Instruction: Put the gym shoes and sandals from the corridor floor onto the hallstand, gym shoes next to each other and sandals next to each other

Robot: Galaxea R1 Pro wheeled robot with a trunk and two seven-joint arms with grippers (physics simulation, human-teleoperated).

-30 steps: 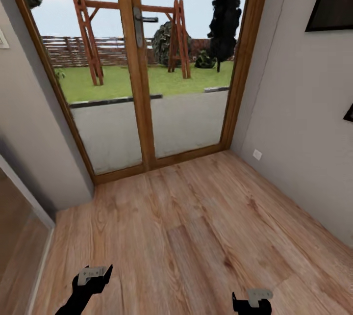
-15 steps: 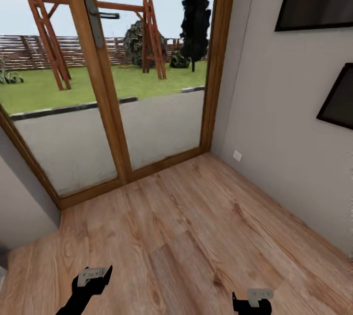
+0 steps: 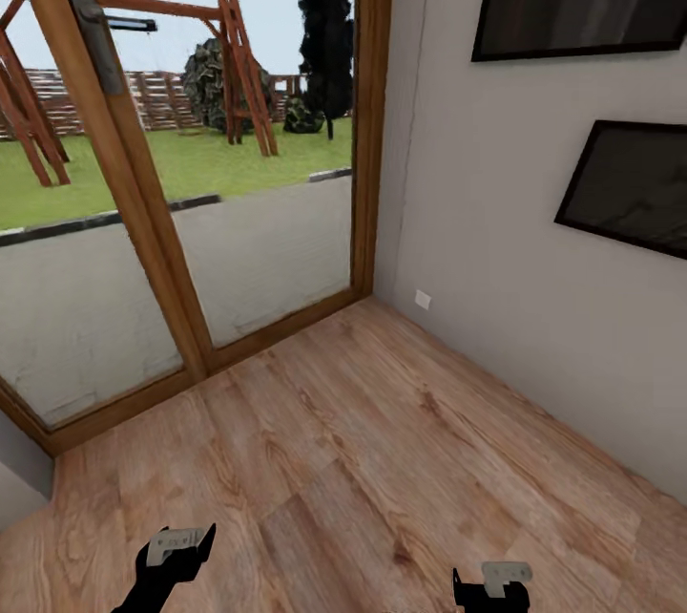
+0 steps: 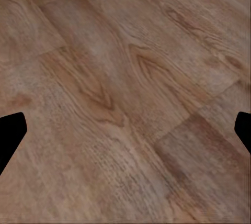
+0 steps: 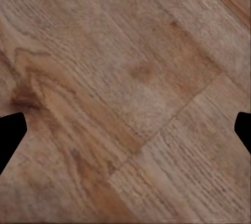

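The whole scene has slid leftward over the last second, which reads as the robot swinging its gaze to the right rather than anything in the room moving. At the left stands the glazed door (image 3: 143, 241) with its wooden frame and a garden beyond it; a second ago it sat square ahead, now it has slipped toward the left edge. Low down, the left gripper (image 3: 175, 546) hangs over the floor (image 3: 382, 441), its fingers spread wide and holding nothing — the left wrist view has bare planks between the two dark tips. The right gripper (image 3: 491, 584) hangs the same way, parted and empty. Further right, the grey wall (image 3: 534, 307) has come to take up far more of the view, with two dark frames (image 3: 630, 188) on it. On these planks I can pick out no gym shoes, sandals or rack, so I judge the robot is searching and no shoe has been lifted.
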